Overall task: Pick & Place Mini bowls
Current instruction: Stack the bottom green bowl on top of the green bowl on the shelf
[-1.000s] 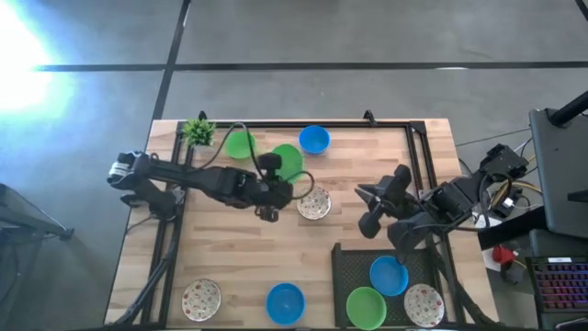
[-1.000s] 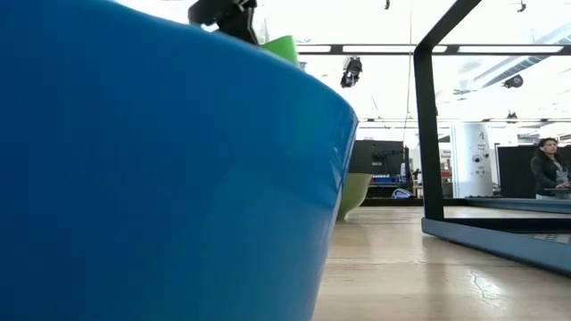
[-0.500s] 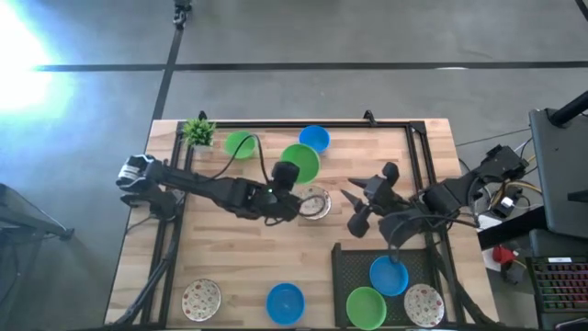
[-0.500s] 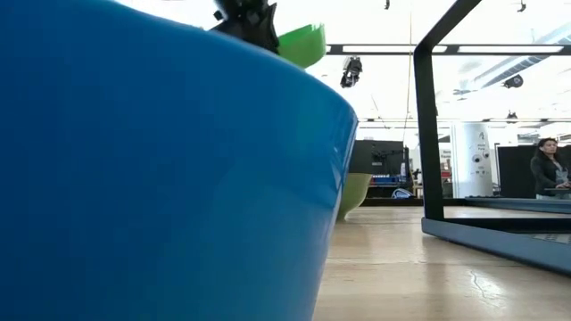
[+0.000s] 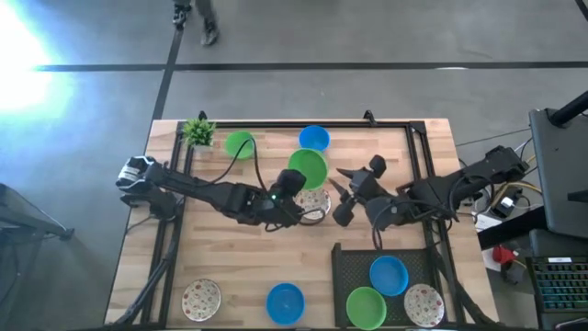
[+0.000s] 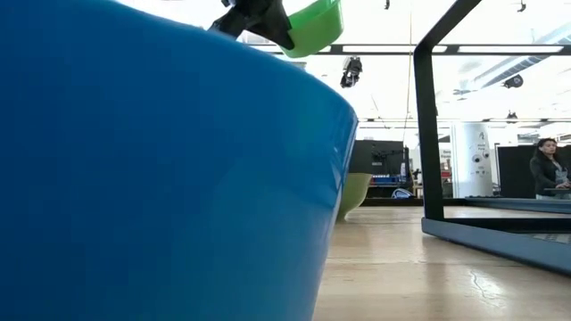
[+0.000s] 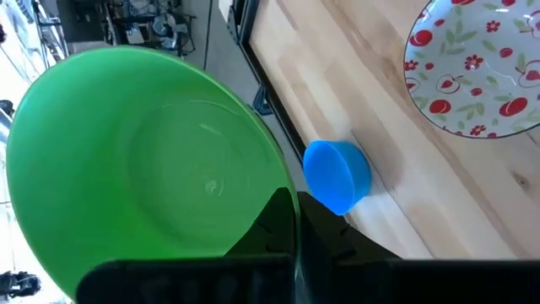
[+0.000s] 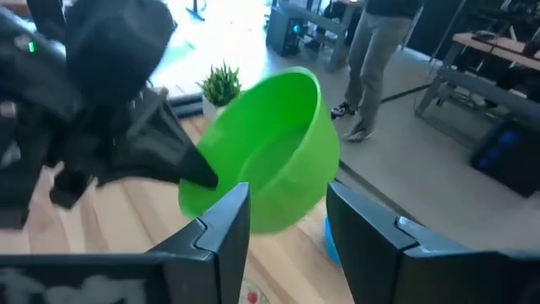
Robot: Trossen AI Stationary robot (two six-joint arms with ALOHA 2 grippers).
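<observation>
My left gripper (image 5: 292,187) is shut on a plain green mini bowl (image 5: 308,168), held above a speckled white bowl (image 5: 315,206) that sits on the table's middle. The held bowl also shows in the left wrist view (image 7: 143,160), the right wrist view (image 8: 266,160) and at the top of the low view (image 6: 312,25). My right gripper (image 5: 343,195) is open just right of the held bowl, and its fingers (image 8: 221,228) stand before it without touching. A blue bowl (image 5: 314,139) and a green bowl (image 5: 240,144) sit at the far side. My left gripper pinches the green bowl's rim (image 8: 202,176) at the side toward the table's left, and a dark finger (image 7: 278,219) shows on its inner wall. The fingers come level from the table's left. The bowl is lifted clear of the table and tilted.
A black tray (image 5: 349,262) at the near right holds a blue (image 5: 389,275), a green (image 5: 366,306) and a speckled bowl (image 5: 424,304). A speckled bowl (image 5: 201,298) and a blue bowl (image 5: 285,302) sit at the near edge. A potted plant (image 5: 197,131) stands far left. A person (image 6: 546,169) stands beyond the table.
My left gripper has carried the green bowl up and toward the table's right, over the speckled bowl, and the bowl has tipped. My right gripper has moved toward the table's left, closing on the held bowl, and has stayed open.
</observation>
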